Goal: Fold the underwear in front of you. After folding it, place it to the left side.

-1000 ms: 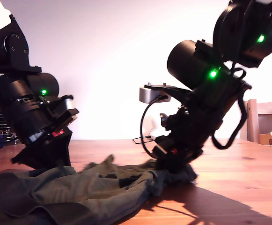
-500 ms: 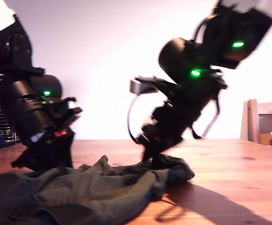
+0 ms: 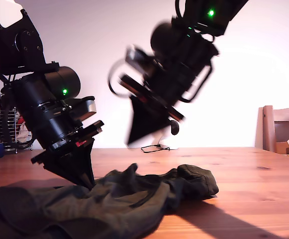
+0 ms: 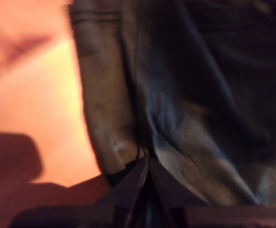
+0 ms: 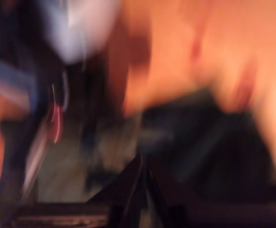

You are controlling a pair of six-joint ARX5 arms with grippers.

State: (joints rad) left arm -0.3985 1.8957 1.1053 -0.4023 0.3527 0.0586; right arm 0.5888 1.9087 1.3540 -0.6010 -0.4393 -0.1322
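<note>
My second gripper (image 3: 134,138) has left the underwear (image 3: 134,196). A second ago it was pressed down on the cloth's end towards the exterior view's right. Now it hangs in the air above the middle of the cloth, smeared by motion. Its jaws look drawn together on nothing, though its own view (image 5: 142,164) is too blurred to be sure.

My first gripper (image 3: 88,180) has shifted a little towards the exterior view's right since then. Its tips (image 4: 145,164) are together, pinching a ridge of the underwear at the cloth's upper edge.

The underwear lies rumpled on the table (image 3: 253,174), running from under my first gripper to a rounded lump at the end that was let go. It is soft, dark olive cloth with creases and a stitched hem (image 4: 99,95). The table is smooth reddish wood.
</note>
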